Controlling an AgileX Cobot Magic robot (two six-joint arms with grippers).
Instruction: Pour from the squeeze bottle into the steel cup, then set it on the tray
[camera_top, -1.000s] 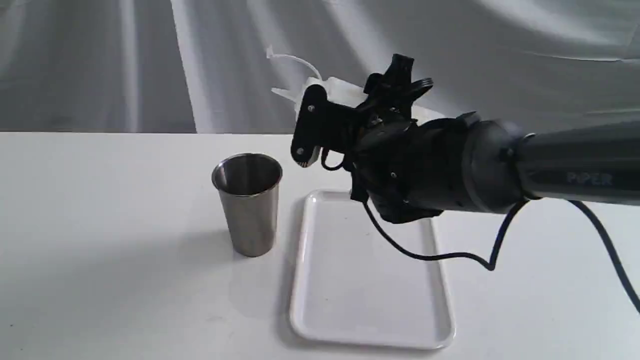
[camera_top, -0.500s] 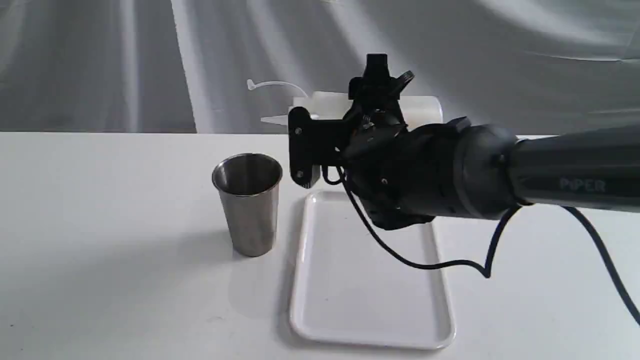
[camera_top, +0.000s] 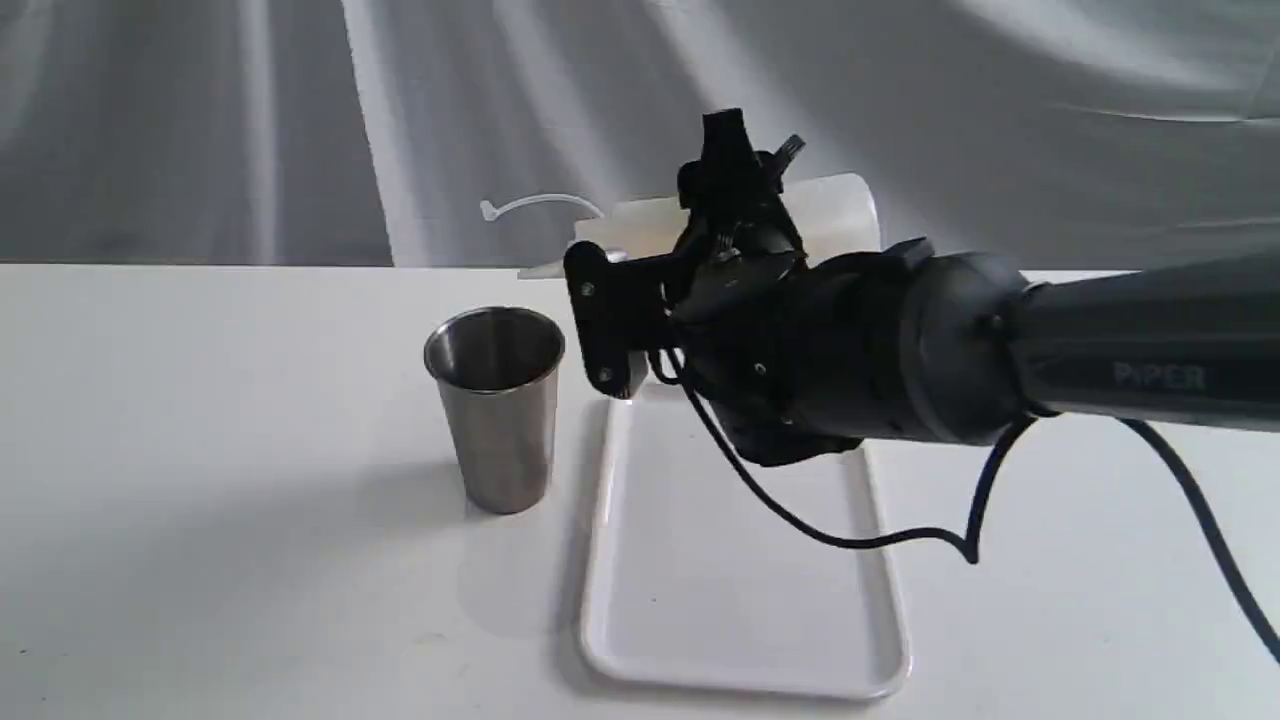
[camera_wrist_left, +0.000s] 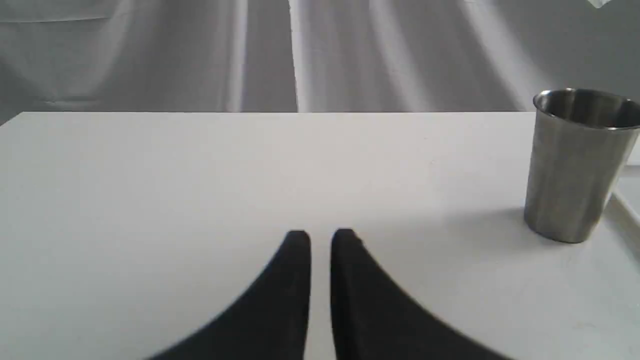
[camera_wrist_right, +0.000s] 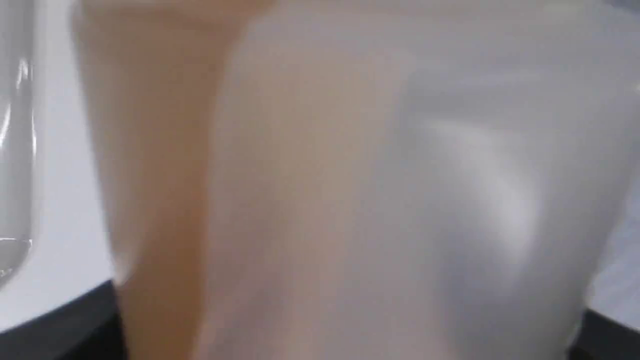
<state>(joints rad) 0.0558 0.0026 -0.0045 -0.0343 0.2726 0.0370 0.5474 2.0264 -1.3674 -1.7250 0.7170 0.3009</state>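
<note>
My right gripper (camera_top: 625, 290) is shut on the squeeze bottle (camera_top: 835, 215), which lies about level in the air, its nozzle pointing left toward the steel cup (camera_top: 497, 410). The thin cap strap (camera_top: 530, 205) curls above the nozzle. No stream of liquid shows. In the right wrist view the bottle (camera_wrist_right: 350, 190) fills the picture, with amber liquid pooled along one side. The cup stands upright just left of the white tray (camera_top: 740, 600), which lies below the gripper. The left wrist view shows my left gripper (camera_wrist_left: 320, 242) shut and well above the table, with the cup (camera_wrist_left: 575, 165) standing off to one side.
A white table (camera_top: 200, 450) carries everything, with a grey draped cloth (camera_top: 200, 120) behind it. The right arm's black cable (camera_top: 880, 535) hangs in a loop over the tray. A corner of the tray's rim (camera_wrist_left: 625, 200) shows beside the cup.
The right gripper has rolled and shifted a little to the left. The bottle has swung from nozzle-up to about level, and its nozzle has come down closer to the cup's rim.
</note>
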